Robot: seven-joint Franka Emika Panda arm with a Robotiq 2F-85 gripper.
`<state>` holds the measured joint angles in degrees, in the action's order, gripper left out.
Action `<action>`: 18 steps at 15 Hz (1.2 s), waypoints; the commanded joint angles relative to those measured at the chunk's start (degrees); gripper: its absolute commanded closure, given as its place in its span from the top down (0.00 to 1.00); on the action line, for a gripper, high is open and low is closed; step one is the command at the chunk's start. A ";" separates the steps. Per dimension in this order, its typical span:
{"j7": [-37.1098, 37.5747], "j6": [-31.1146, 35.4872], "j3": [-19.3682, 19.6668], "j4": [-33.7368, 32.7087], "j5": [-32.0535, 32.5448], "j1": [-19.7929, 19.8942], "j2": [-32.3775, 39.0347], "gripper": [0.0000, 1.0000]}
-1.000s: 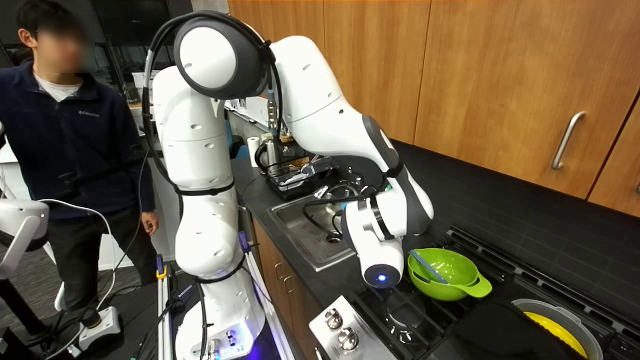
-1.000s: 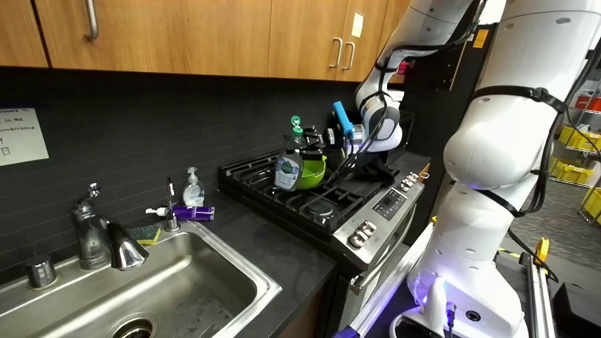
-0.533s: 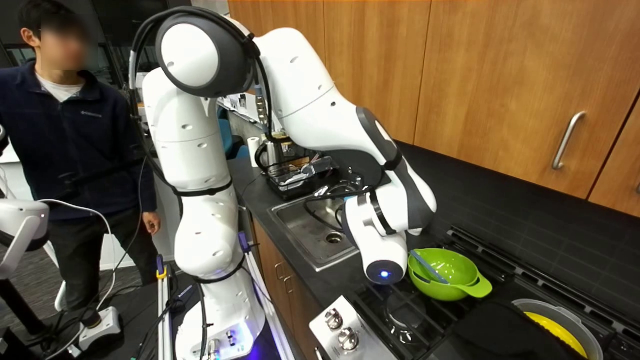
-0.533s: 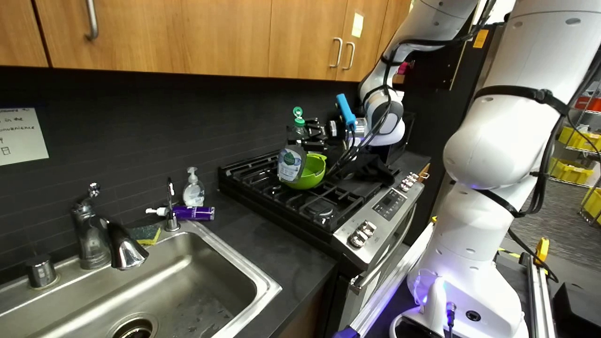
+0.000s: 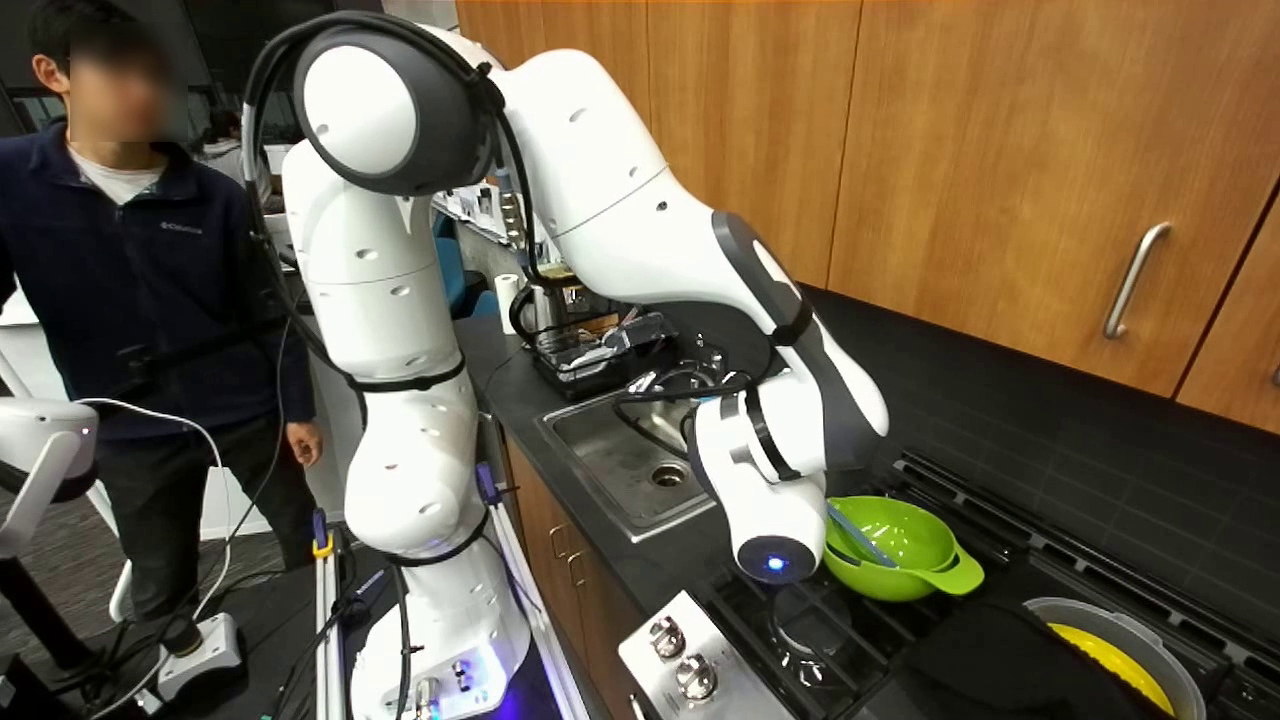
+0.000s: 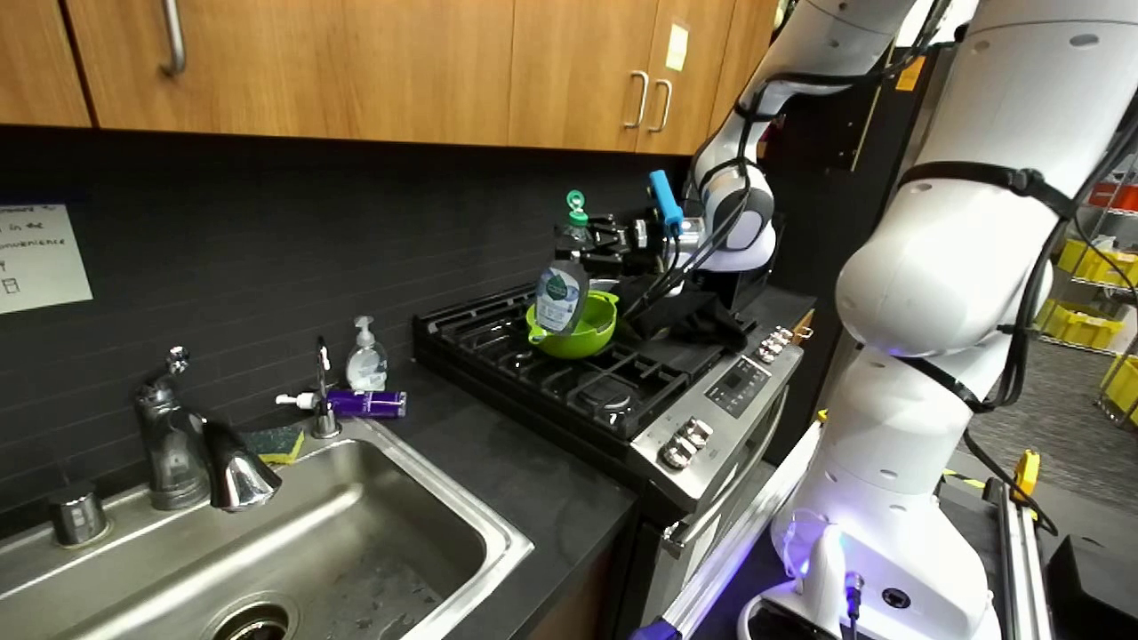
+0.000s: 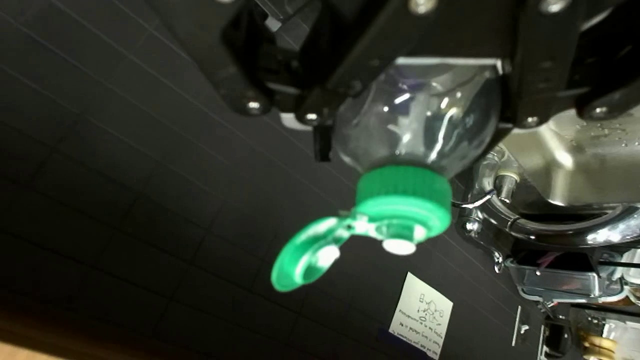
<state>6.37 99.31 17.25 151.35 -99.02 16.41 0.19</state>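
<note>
My gripper (image 6: 580, 245) is shut on a clear soap bottle with a white label (image 6: 558, 298). The bottle is slightly tilted, held in front of and above the green bowl (image 6: 591, 336) as seen in an exterior view. In the wrist view, the gripper (image 7: 415, 120) has its fingers on both sides of the bottle's clear shoulder (image 7: 420, 115). The green flip cap (image 7: 404, 195) stands open. The green bowl also shows in an exterior view (image 5: 905, 525) with a blue-grey utensil (image 5: 862, 535) in it. There the wrist hides the gripper and bottle.
The bowl stands on the black stove grates (image 6: 498, 333). A grey pot (image 5: 1165, 640) with something yellow inside and a black cloth (image 5: 1000, 665) lie beside it. A sink (image 6: 373, 533), faucet (image 6: 178, 453), pump bottle (image 6: 366, 360) and purple bottle (image 6: 364, 404) are nearby. Wooden cabinets (image 6: 400, 71) hang above.
My gripper has risen with the bottle and shifted right in an exterior view, uncovering more of the green bowl. The bowl has not moved.
</note>
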 commanded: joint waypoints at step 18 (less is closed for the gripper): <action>7.04 -1.79 1.72 -5.59 -0.70 1.96 0.35 0.39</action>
<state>10.76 98.00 19.09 147.73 -99.27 18.17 0.51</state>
